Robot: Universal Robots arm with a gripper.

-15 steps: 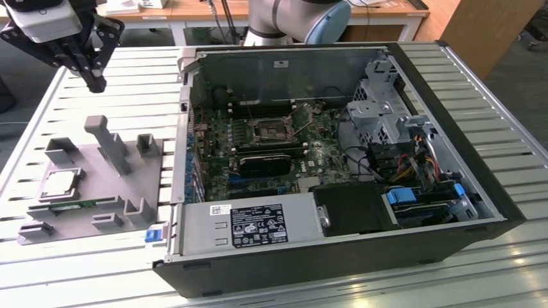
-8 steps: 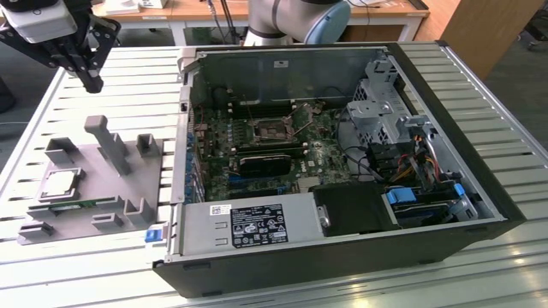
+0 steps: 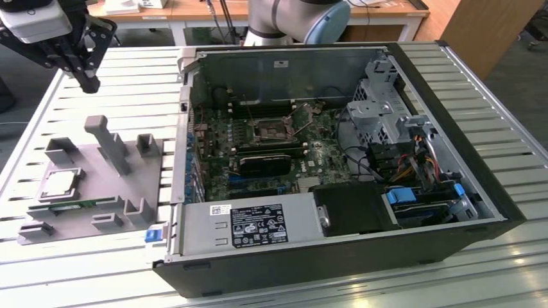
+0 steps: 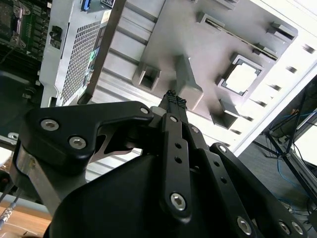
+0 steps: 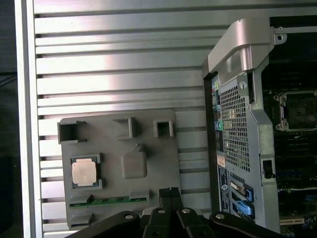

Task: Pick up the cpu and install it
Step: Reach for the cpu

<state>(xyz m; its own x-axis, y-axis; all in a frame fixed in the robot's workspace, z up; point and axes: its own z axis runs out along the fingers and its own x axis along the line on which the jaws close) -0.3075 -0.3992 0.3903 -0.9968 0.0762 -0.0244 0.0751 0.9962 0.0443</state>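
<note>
The gripper (image 3: 87, 82) hangs clenched and empty over the grey tray (image 3: 102, 192), with the cpu (image 3: 60, 184) well below it and off to one side, seated face-up in a framed recess, likely to stay located

Exterior view looks steeply down on open black computer case (image 3: 342, 269), both wrist views share grey moulded tray (image 5: 163, 158) (image 4: 198, 44) below

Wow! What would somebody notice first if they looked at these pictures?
A big black open computer case with a green circuit board inside sits in the middle of the exterior view. On the exterior view's left, a small shiny silver square cpu lies in a grey plastic tray. The robot's black hand hangs above that tray, fingers shut.
</note>
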